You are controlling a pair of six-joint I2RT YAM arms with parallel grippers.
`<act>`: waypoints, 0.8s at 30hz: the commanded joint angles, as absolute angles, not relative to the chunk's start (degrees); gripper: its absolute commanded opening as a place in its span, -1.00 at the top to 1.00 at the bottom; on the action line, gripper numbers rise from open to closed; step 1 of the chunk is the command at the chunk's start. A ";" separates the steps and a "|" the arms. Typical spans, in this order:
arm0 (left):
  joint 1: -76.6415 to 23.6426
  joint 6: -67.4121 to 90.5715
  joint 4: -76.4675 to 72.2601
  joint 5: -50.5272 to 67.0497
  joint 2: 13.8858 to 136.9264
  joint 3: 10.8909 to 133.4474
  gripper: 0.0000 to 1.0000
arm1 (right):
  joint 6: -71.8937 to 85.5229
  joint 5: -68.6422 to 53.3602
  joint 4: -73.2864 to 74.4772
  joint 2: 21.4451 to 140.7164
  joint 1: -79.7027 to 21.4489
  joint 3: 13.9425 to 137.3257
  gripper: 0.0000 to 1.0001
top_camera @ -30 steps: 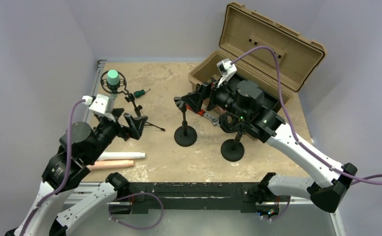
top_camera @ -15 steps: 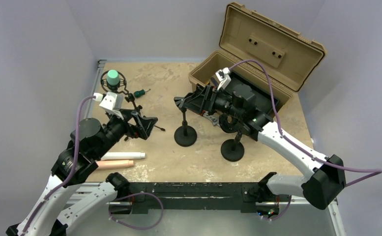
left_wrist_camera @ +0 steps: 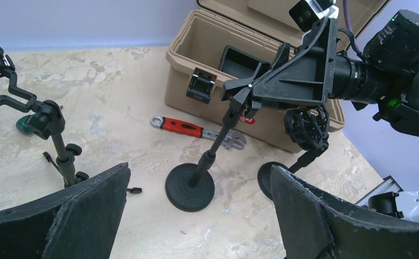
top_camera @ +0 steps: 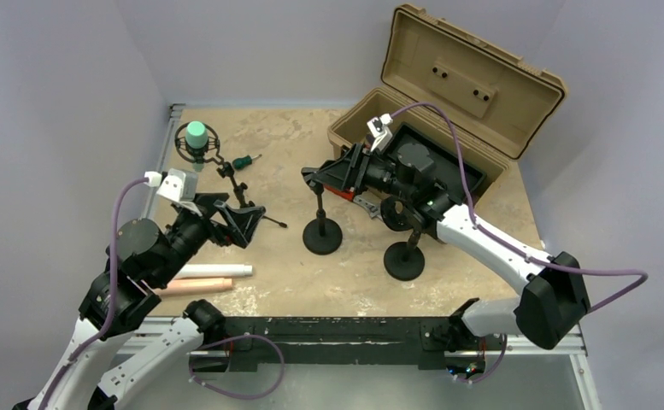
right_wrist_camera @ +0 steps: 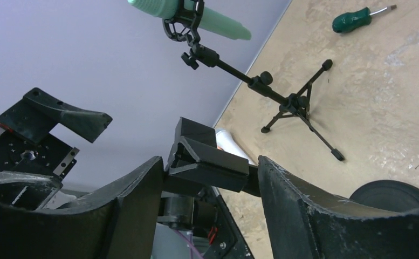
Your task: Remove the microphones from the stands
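Observation:
The green microphone (top_camera: pixel 196 134) sits in a black shock mount on a tripod stand (top_camera: pixel 238 190) at the far left. It also shows in the right wrist view (right_wrist_camera: pixel 196 16), tilted, at the top. My left gripper (top_camera: pixel 241 215) is open and empty, just in front of the tripod, facing right. In its own view the open left gripper (left_wrist_camera: pixel 200 168) frames a round-base stand (left_wrist_camera: pixel 190 186). My right gripper (top_camera: pixel 324 175) is open at the top of that stand, well right of the microphone. A black clip (right_wrist_camera: pixel 210 156) lies between the open right gripper's jaws (right_wrist_camera: pixel 210 162).
An open tan toolbox (top_camera: pixel 448 94) stands at the back right. A second round-base stand (top_camera: pixel 405 256) with an empty shock mount is under the right arm. A red wrench (top_camera: pixel 358 198), a green screwdriver (top_camera: pixel 244 161) and a white tube (top_camera: pixel 213 271) and a pink tube (top_camera: pixel 193 286) lie on the table.
The right gripper has moved left and down to the top of the round-base stand. The left gripper swung right, then drew back a little. The microphone has not moved.

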State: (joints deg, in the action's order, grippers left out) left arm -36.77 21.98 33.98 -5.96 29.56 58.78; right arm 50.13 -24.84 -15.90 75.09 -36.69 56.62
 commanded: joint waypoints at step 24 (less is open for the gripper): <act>-36.57 20.92 34.76 -9.73 27.48 59.51 -0.97 | 43.35 -19.39 -14.06 77.45 -36.81 46.42 0.12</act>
State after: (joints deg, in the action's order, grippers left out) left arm -36.77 21.69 35.33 -9.17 27.53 58.61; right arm 49.23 -23.05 -23.92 73.63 -36.95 50.74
